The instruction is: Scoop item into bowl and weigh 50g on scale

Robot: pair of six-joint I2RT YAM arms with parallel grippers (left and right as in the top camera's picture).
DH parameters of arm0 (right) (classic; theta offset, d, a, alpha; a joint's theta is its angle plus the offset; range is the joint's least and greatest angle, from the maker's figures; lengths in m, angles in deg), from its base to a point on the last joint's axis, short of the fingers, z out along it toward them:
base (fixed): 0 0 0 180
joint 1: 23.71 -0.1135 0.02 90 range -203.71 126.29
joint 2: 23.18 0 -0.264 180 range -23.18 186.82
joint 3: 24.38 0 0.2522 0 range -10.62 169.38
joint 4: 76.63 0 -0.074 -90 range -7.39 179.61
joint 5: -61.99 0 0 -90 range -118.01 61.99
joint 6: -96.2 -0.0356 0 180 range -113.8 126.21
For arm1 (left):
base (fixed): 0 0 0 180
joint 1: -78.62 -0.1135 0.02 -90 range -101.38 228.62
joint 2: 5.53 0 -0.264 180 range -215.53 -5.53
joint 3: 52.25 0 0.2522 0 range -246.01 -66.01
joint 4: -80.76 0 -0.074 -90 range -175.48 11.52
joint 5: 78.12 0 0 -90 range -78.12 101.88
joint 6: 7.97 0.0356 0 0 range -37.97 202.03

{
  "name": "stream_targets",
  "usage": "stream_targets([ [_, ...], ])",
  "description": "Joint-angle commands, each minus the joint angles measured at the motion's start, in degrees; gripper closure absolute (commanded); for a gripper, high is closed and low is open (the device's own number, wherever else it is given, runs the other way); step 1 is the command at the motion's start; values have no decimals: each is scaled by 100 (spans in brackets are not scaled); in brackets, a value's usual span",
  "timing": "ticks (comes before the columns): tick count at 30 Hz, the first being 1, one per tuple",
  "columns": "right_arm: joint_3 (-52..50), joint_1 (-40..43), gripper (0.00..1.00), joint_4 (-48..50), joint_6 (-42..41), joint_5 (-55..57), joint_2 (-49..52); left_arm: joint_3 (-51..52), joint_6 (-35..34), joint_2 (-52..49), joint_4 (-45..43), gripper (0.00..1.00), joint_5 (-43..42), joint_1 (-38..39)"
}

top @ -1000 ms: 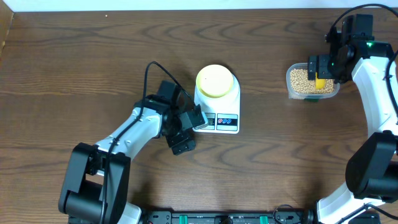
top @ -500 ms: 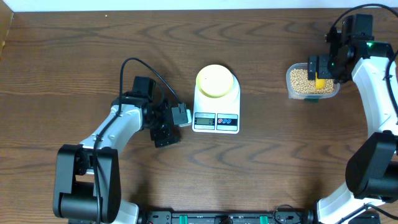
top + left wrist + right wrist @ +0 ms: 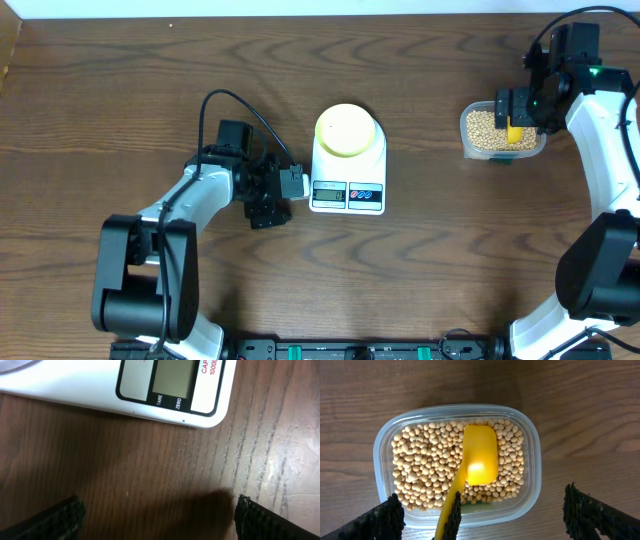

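The pale yellow-green bowl (image 3: 346, 130) stands on the back of the white scale (image 3: 348, 178), and its inside looks plain. The scale's display (image 3: 172, 380) fills the top of the left wrist view. My left gripper (image 3: 283, 198) (image 3: 160, 522) hovers open over bare wood just left of the scale's front corner. The tan beans (image 3: 420, 467) (image 3: 484, 125) fill a clear tub (image 3: 532, 455). A yellow scoop (image 3: 481, 457) lies bowl-up on them, its handle running toward the camera. Above the tub, my right gripper (image 3: 482, 510) (image 3: 522, 108) stands wide open, holding nothing.
Dark wooden table (image 3: 450, 260) all round. The clear tub (image 3: 503, 150) sits at the far right, about a scale's length from the scale. The black textured piece (image 3: 456, 522) by the scoop's handle in the right wrist view is my right gripper's finger, above the tub. The left arm's cable (image 3: 215, 110) loops over the table behind it.
The left arm has drawn back leftward from the scale's front corner and turned, its gripper now slightly farther from the scale. The right arm, tub and scoop have not moved.
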Motion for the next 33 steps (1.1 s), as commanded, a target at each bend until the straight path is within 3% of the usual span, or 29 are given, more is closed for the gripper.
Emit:
stream_targets([
  [1,-20,39,1,2,-31,44,13,94,63,-44,-107,2,-52,17],
  [6,-20,39,1,2,-31,44,13,94,61,-44,-258,2,-540,46],
  [33,-20,39,1,4,-31,44,13,94,59,-70,-254,2,-575,614],
])
